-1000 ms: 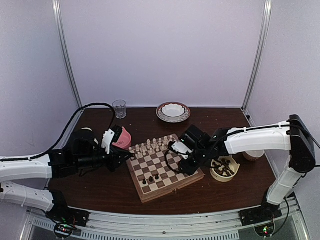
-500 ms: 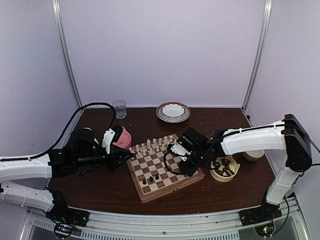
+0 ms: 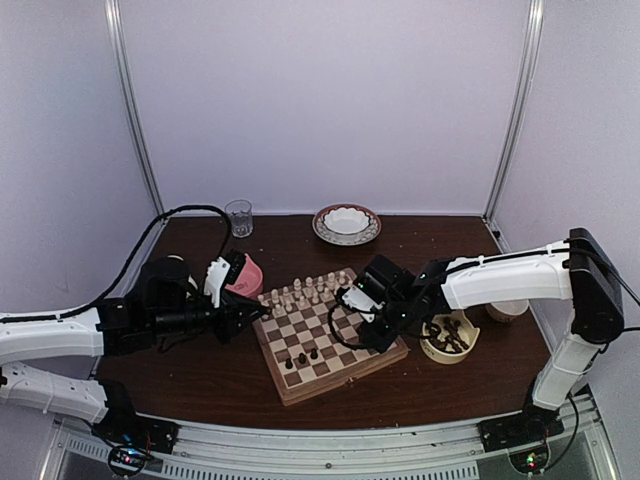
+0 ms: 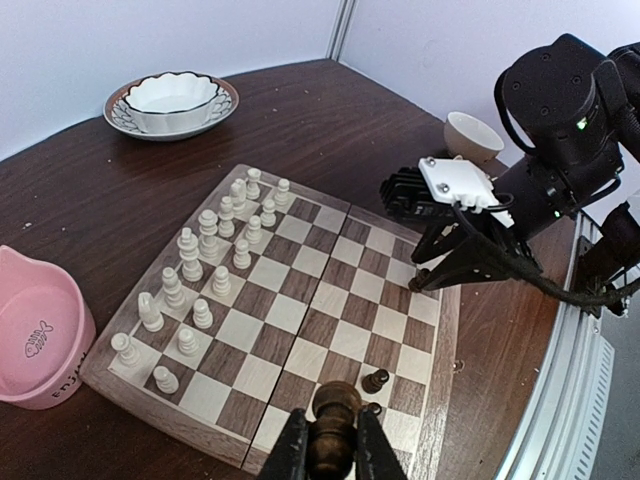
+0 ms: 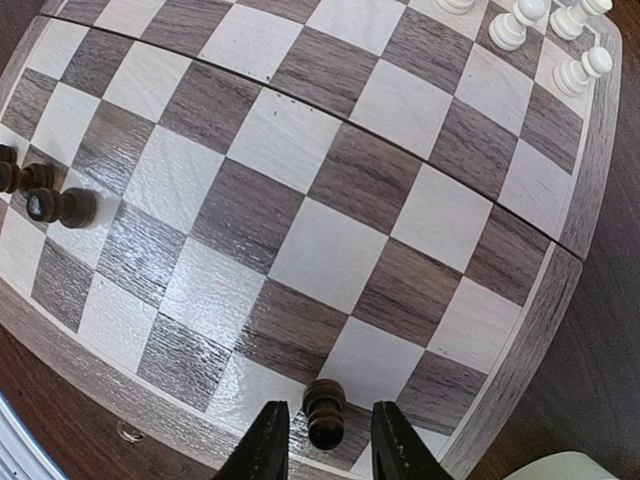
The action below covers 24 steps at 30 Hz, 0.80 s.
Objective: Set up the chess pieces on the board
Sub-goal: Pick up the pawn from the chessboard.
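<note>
The board (image 3: 318,338) lies flat at mid-table, turned slantwise, with one corner toward the arms. A dark pawn (image 5: 323,410) stands upright, long axis vertical, on a square in the edge row at the board's right side. The right gripper (image 5: 328,428) straddles it with its fingers (image 5: 265,445) apart, a sliver of board showing on each side, so they do not grip it. Three more dark pieces (image 3: 302,357) stand upright close together near the board's near edge.

The left gripper (image 4: 331,420) is clamped on a dark piece (image 4: 333,445) at the board's left corner. In the wrist view the piece's round head points back toward the palm and its long axis runs along the fingers. White pieces (image 4: 200,265) stand upright in two rows along the far-left edge.

A cream bowl (image 3: 448,338) of dark pieces sits just beside the board on the right, with a pale cup (image 4: 473,135) beyond it. A pink bowl (image 4: 35,340) with a fish mark sits by the left corner. Toward the back stand a glass (image 3: 239,217) and a patterned dish (image 3: 346,223), well apart from the board.

The table (image 3: 200,375) is dark brown wood with a metal rail (image 3: 330,450) at its near edge. Pale walls close it in, with two metal poles (image 3: 130,110) in the back corners.
</note>
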Each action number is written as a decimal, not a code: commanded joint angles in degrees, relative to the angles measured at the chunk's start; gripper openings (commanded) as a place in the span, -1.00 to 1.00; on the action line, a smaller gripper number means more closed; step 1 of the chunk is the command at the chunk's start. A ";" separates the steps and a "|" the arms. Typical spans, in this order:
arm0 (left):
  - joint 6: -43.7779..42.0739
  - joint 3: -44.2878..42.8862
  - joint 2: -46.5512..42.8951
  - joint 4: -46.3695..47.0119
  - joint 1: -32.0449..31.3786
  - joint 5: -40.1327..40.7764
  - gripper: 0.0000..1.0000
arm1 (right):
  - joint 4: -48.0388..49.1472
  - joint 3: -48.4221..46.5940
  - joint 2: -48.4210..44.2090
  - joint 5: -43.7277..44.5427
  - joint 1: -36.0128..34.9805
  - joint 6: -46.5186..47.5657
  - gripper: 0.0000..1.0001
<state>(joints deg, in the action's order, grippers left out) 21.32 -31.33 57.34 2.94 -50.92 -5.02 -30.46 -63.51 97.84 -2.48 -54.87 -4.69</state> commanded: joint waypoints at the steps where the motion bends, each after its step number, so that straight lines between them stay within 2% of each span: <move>1: -0.76 -1.63 0.18 2.18 0.38 -0.58 -1.00 | -1.11 -1.49 0.82 2.08 0.20 -0.08 -0.37; 13: -0.67 -1.78 0.18 2.09 0.39 -0.79 -1.00 | -1.47 -1.92 1.71 2.06 0.19 0.03 -0.53; 24: -0.58 -1.65 -0.48 1.99 0.38 -0.65 -1.00 | 1.53 -0.11 -0.83 1.49 0.20 0.16 -0.86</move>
<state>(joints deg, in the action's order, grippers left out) 21.32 -31.42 57.34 2.92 -50.92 -5.13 -30.96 -63.94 99.11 -1.45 -54.87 -4.49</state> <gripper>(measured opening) 0.141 0.095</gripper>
